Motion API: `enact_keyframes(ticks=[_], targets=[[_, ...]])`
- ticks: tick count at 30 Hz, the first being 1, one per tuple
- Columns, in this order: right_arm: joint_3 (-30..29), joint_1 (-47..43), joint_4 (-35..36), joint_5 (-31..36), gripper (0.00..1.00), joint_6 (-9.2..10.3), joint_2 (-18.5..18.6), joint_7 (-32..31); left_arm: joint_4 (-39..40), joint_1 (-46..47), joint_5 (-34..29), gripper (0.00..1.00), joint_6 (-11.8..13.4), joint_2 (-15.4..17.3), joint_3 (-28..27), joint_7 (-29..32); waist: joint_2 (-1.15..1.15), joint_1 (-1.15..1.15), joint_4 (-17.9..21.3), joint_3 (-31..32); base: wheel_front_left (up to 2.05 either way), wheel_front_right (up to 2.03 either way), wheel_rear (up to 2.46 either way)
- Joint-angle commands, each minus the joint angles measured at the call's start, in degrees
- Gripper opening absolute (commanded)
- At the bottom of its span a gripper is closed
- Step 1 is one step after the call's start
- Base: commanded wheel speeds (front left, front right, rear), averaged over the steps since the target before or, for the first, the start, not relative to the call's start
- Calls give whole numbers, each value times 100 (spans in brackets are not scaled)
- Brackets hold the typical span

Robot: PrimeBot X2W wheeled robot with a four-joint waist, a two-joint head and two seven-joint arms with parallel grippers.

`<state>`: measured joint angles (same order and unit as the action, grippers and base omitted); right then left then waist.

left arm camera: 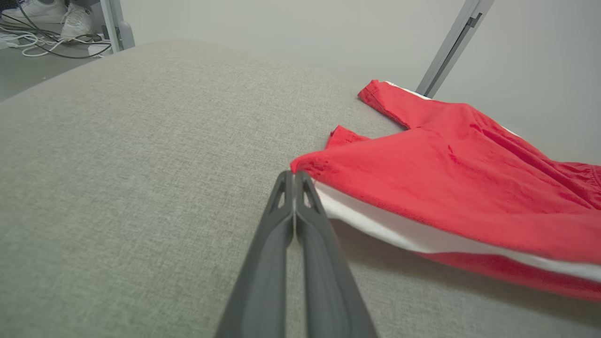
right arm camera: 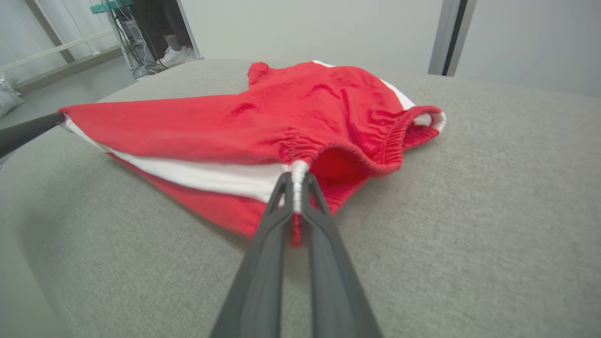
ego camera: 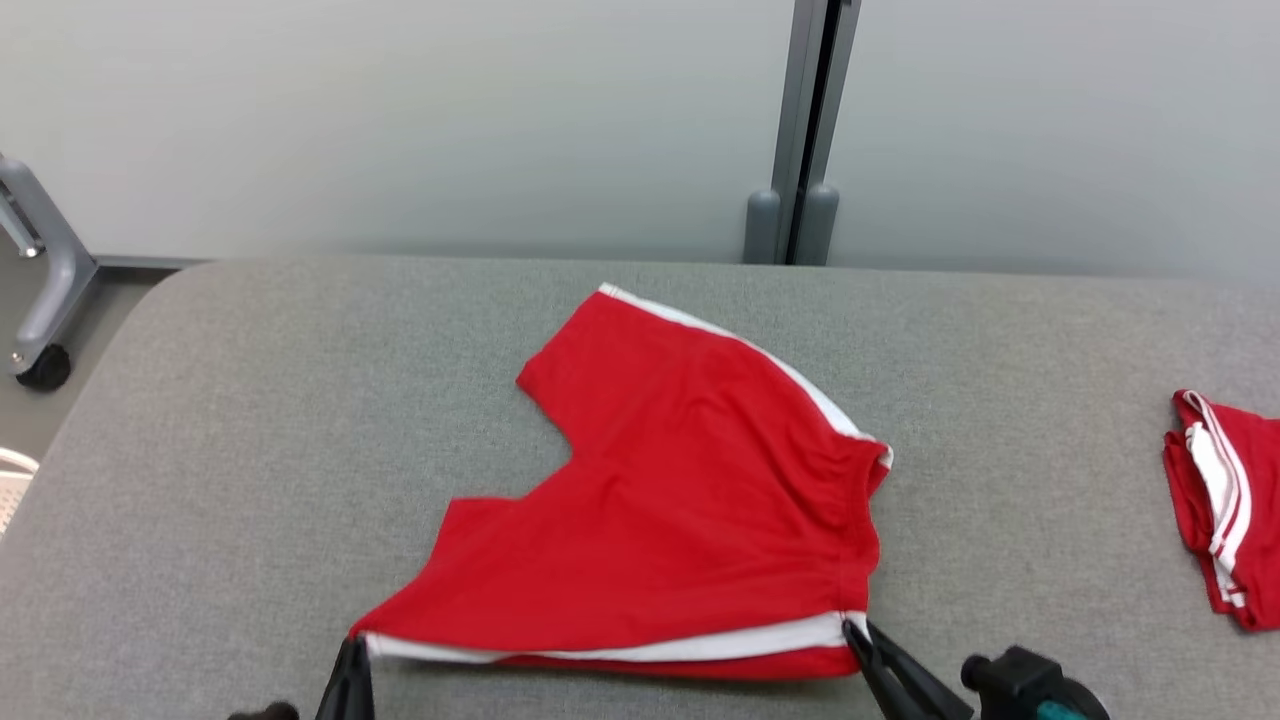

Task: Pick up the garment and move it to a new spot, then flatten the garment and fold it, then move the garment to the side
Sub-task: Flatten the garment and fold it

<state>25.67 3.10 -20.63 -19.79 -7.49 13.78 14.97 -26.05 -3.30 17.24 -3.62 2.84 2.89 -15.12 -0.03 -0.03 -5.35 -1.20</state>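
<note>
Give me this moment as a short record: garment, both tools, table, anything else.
garment: red shorts, white side stripe, spread out, near edge lifted
left tool: shut on the leg-hem corner
right tool: shut on the waistband corner
table: grey fabric top
other: folded garment, red and white, at the table's right edge
</note>
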Motion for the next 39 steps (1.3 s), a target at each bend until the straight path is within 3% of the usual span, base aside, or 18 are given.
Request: enact_keyframes(ticks=[1, 8, 16, 27, 32, 39], targets=[[-12, -106, 77, -17, 0, 0, 9, 32, 28, -89, 1, 0, 20, 12, -40, 0, 3, 3, 95, 145, 0, 0, 0], [-225, -728, 399, -96, 0, 0, -46, 32, 396, -433, -141, 0, -3, 10, -243, 0, 3, 3, 91, 275, 0, 0, 0], [-662, 1, 360, -289, 0, 0, -405, 31, 420, 1087, -677, 0, -245, 114, 73, 1, 3, 3, 335, -371, 0, 0, 0], [-965, 1711, -180, -530, 0, 0, -984, 31, -1300, 4247, -819, 0, -385, 901, 1033, 215, 3, 3, 940, -1730, 0, 0, 0], [-1101, 2167, -275, -594, 0, 0, -1073, 31, -1924, 5105, -499, 0, -386, 1258, 1495, 262, 3, 3, 1165, -2111, 0, 0, 0], [-834, 2428, -309, -908, 0, 0, -1077, 32, -2642, 5770, -46, 0, -387, 1456, 2032, 183, 3, 3, 1394, -2398, 0, 0, 0]])
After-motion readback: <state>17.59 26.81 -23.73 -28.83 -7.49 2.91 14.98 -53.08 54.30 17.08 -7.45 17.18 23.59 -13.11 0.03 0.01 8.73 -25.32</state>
